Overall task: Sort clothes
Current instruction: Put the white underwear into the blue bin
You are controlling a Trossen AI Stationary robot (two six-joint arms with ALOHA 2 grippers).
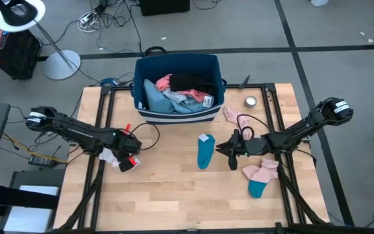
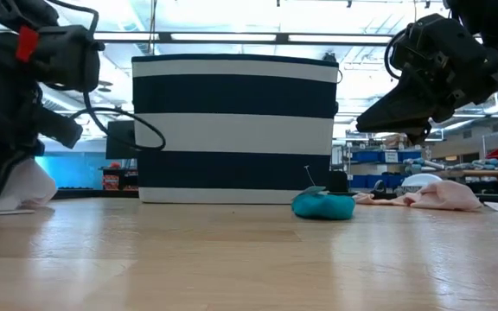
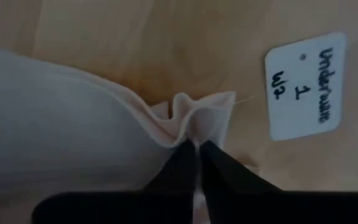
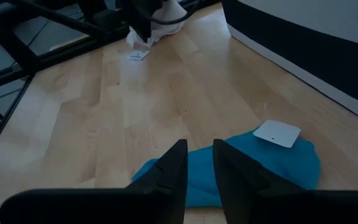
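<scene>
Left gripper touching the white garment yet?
Touching. The left wrist view shows the left gripper with fingers pinched on a fold of the white garment.

clothes (image 1: pixel 174 91) in bin (image 1: pixel 177 116), sock (image 1: pixel 205 151) before it

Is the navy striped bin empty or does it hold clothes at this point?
It holds clothes. The high view shows the bin with light-blue, coral-pink and black garments piled inside; how deep the pile goes cannot be told.

Teal sock (image 2: pixel 323 205) before striped bin (image 2: pixel 236 130)
</scene>
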